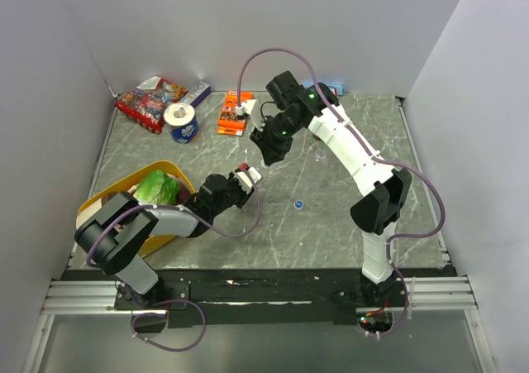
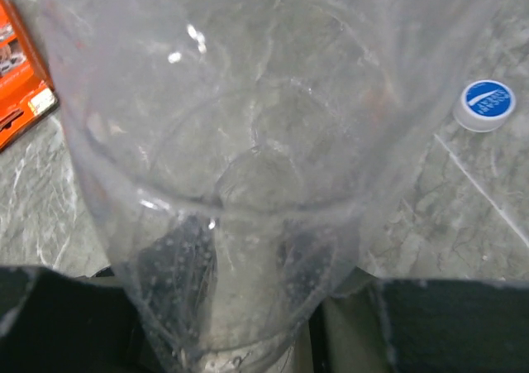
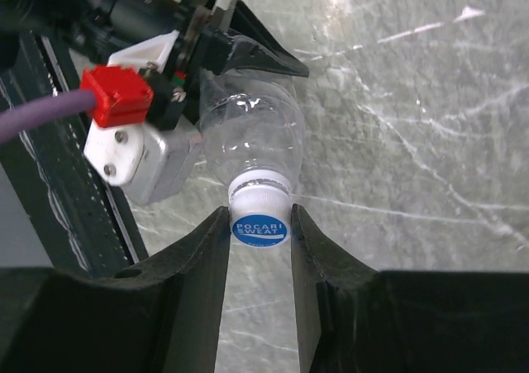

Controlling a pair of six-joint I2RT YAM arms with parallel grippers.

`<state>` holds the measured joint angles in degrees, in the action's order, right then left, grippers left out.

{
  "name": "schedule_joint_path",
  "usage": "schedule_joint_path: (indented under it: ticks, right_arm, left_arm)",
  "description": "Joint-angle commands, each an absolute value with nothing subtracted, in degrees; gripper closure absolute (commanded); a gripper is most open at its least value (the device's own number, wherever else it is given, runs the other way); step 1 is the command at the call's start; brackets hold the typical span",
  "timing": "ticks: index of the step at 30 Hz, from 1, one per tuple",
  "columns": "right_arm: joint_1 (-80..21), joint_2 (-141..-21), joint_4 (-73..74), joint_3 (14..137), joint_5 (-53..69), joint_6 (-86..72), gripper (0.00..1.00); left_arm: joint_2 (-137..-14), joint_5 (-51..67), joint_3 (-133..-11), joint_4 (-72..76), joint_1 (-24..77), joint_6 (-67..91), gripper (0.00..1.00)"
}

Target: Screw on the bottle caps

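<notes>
Largely hidden behind blurry bottle [image 2: 240, 191]: left claw [image 2: 264, 327]

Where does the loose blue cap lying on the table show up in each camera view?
Top external: the loose cap lies near centre, right of the left gripper.
Left wrist: upper right, beyond the held bottle.
Right wrist: not in it; the second cap there sits on the bottle, between the right gripper's fingers.
Shared landmark: the left gripper holding the bottle.

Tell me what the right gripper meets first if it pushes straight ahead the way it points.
The right gripper straddles the blue bottle cap on the clear bottle; that cap comes first, then the bottle.
</notes>
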<state>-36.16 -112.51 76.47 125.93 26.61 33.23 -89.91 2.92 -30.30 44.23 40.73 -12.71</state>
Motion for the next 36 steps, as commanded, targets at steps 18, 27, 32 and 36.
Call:
schedule_joint_path:
  ticks: [18, 27, 32, 36]
  right_arm:
    - [-36.66, -113.21, 87.54, 134.03, 30.94, 27.51, 0.33]
    - [-33.84, -100.47, 84.82, 128.25, 32.78, 35.23, 0.22]
    - [-33.14, -86.16, 75.28, 110.28, 36.56, 56.74, 0.25]
    - [-35.50, -76.22, 66.81, 96.17, 33.32, 69.85, 0.26]
  left_arm:
    - [-88.68, 3.59, -35.24, 45.44, 40.26, -7.56, 0.99]
    - [-87.54, 14.14, -34.81, 42.45, 38.50, -7.56, 0.99]
    - [-84.99, 29.58, -35.24, 38.86, 36.65, -10.80, 0.99]
    - [-83.06, 35.67, -35.94, 34.03, 36.39, -16.24, 0.99]
